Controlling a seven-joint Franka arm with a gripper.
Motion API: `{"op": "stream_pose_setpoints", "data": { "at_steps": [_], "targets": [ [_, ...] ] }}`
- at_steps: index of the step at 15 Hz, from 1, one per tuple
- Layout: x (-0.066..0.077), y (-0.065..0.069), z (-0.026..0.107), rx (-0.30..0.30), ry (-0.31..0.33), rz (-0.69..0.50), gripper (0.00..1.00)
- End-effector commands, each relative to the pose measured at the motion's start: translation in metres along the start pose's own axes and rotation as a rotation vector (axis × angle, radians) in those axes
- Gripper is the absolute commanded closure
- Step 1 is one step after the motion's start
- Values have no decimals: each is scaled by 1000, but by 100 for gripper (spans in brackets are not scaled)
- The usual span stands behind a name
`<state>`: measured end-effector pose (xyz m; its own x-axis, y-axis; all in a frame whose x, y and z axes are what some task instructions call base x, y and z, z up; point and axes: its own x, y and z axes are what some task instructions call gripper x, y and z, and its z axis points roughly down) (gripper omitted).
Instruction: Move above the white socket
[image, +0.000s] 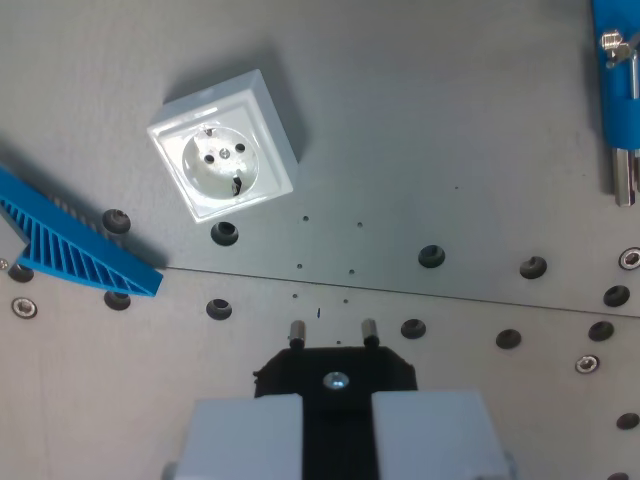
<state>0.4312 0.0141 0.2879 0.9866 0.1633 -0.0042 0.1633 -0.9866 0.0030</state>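
While my gripper is clamped on a black plug, I see the white socket up-left of it on the bench.

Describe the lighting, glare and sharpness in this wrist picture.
Wrist view: even, diffuse light; the white socket shows bright glare on its glossy face and casts a soft shadow to the wrist view's right; the plug in the gripper at the bottom edge looks slightly soft; the grey plate stays matte.
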Motion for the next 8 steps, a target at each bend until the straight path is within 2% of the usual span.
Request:
{"op": "stream_pose_setpoints", "data": {
  "at_steps": [1,8],
  "targets": [
    [0,0,0,0,1,0,100],
    [0,-1,2,0,3,-17,100]
  ]
}}
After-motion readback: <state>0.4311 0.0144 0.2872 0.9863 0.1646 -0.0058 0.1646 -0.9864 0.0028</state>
